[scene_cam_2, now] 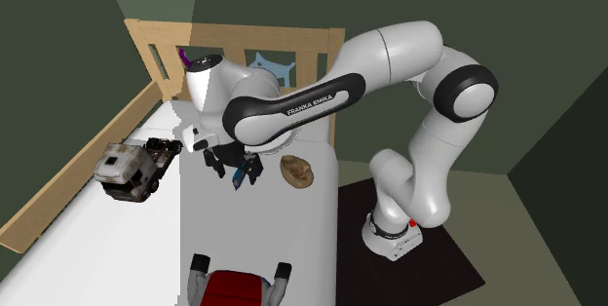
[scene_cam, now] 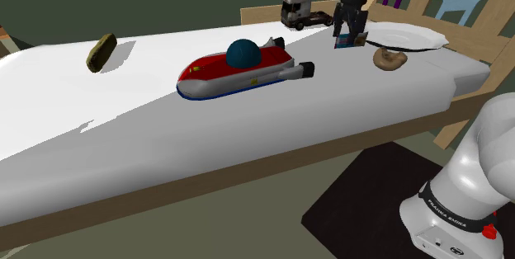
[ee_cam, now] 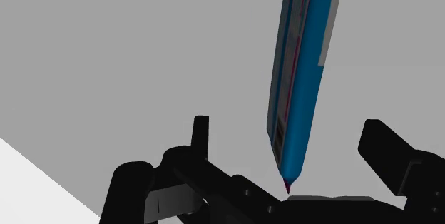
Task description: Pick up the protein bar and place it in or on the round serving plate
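1. Gripper (ee_cam: 285, 124) is spread wide. The blue protein bar (ee_cam: 303, 65) sits between the fingers, and neither one touches it as far as I can tell.
2. The bar's just beside the plate (scene_cam: 429, 41), short of its rim and not over it.
3. Risk imo: with no grip, it ends up on the bed (scene_cam: 248, 134) next to the plate instead.

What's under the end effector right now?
The blue protein bar sits between the end effector's spread fingers, above a plain grey surface. The bar hides whatever is directly beneath it; in the shoulder view the white plate lies alongside.
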Available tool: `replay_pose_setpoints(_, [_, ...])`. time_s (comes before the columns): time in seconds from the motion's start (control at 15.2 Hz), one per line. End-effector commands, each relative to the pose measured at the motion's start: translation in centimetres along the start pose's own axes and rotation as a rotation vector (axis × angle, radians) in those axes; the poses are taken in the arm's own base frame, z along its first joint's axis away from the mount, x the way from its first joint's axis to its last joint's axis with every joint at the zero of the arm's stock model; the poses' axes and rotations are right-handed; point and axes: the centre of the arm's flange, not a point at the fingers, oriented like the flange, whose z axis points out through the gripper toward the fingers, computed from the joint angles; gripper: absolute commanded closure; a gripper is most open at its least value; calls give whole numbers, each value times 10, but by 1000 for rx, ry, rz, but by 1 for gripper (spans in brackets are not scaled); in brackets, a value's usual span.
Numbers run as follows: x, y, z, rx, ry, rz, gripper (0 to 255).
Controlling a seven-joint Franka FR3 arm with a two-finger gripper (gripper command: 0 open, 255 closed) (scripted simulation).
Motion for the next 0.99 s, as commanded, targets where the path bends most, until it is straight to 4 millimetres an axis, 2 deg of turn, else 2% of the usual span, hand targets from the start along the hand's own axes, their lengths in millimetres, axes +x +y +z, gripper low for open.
replay_pose_setpoints(0.0, [0, 0, 0, 0, 0, 0, 255])
replay_pose_setpoints(0.59, [0, 0, 0, 0, 0, 0, 255])
replay_pose_setpoints(0.92, [2, -1, -26, 0, 0, 0, 255])
